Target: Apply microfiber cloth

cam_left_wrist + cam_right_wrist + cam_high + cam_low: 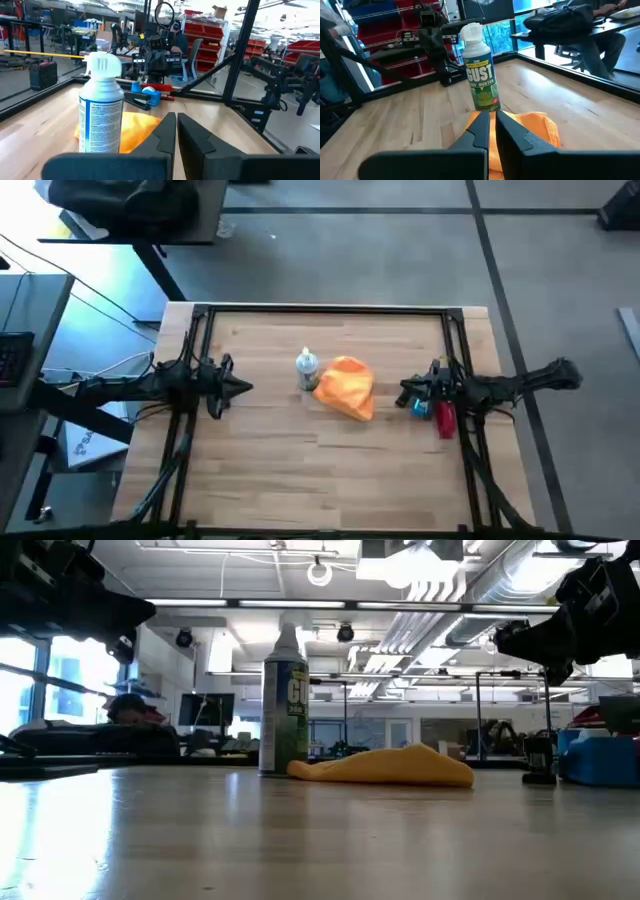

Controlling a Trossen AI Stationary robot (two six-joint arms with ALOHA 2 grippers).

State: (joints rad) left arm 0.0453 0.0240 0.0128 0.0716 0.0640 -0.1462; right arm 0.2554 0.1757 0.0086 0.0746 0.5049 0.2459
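I had both arms hovering above the wooden table [260, 470], one on each side of the work. The left gripper [243, 387] hung with its fingers [167, 131] pressed together on nothing, tip pointed toward the middle. Ahead of it stood a duster can [306, 367], upright, white cap on top, and just past the can lay the microfiber cloth [347, 388], a crumpled orange heap flat on the wood, its edge touching or nearly touching the can's base. The right gripper [404, 393] faced it from the other side, also closed and empty, its tips near the cloth's far edge yet apart from it. From my right wrist camera the cloth [530, 131] sat directly beyond the tips, the can behind it.
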